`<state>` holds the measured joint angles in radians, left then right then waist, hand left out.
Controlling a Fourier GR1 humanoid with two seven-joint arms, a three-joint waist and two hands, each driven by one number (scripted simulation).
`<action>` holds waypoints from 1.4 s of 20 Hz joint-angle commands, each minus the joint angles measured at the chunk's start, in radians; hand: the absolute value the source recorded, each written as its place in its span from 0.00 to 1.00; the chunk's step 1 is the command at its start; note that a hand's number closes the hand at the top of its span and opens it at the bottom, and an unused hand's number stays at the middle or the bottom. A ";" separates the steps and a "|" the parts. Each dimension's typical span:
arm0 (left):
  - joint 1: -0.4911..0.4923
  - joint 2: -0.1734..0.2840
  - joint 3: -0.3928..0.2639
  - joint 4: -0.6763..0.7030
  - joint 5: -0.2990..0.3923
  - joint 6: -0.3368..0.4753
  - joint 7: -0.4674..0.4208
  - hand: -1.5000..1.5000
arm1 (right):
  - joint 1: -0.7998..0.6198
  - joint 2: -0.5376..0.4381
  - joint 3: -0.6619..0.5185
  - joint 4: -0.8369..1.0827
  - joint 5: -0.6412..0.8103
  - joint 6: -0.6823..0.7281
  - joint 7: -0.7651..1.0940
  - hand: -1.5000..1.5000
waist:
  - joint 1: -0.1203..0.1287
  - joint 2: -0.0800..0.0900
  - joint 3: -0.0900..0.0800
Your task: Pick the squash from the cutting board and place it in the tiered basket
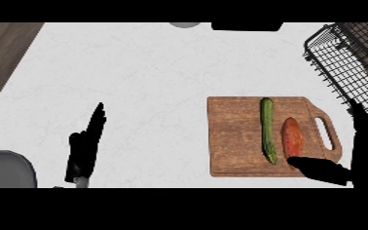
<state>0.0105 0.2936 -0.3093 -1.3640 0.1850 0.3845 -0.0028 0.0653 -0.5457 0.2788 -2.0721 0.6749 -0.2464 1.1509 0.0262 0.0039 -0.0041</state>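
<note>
**Counter inventory: squash on the board, right hand at the orange-red vegetable's near end**

1. Rectangular brown wooden cutting board (237,126), with a handle slot on its right side. You will find it lying flat on the white speckled counter (144,78), right of centre.
2. Long thin green squash (268,129). It lies lengthwise on the board, just left of item 3 and roughly parallel to it.
3. Orange-red tapered vegetable (291,136) (it looks like a sweet potato). It sits between the squash and the handle slot.
4. Black wire tiered basket (338,61). Look to the upper right corner; it stands apart from the board.
5. Right hand (316,168). Its dark fingers reach over the board's lower right corner, the tip touching the orange-red vegetable's near end; they look extended and hold nothing.
6. Left hand (84,146). You see it at lower left, fingers straight and pointing up, open and holding nothing.
</note>
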 commanded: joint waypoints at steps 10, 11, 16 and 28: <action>0.043 -0.016 -0.003 0.000 -0.013 -0.015 -0.015 0.50 | -0.190 0.205 0.091 0.279 0.147 0.246 0.262 0.00 | -0.009 -0.001 0.002; 0.025 -0.005 0.011 -0.010 -0.019 -0.007 -0.008 0.50 | -0.240 0.188 0.032 0.327 0.100 0.282 0.230 0.00 | -0.006 0.000 0.003; 0.009 -0.031 0.019 0.030 -0.035 0.001 -0.013 0.50 | -0.305 0.332 0.079 0.348 0.176 0.298 0.270 0.00 | -0.019 -0.003 0.003; 0.077 -0.017 0.039 -0.004 -0.019 -0.041 -0.050 0.50 | -0.351 0.438 -0.036 0.552 0.175 0.417 0.245 0.00 | -0.014 -0.003 0.003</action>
<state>0.0618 0.2710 -0.2811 -1.3750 0.1583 0.3622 -0.0274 -0.2417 -0.1551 0.2584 -1.5865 0.8394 0.0842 1.1959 0.0079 -0.0004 -0.0005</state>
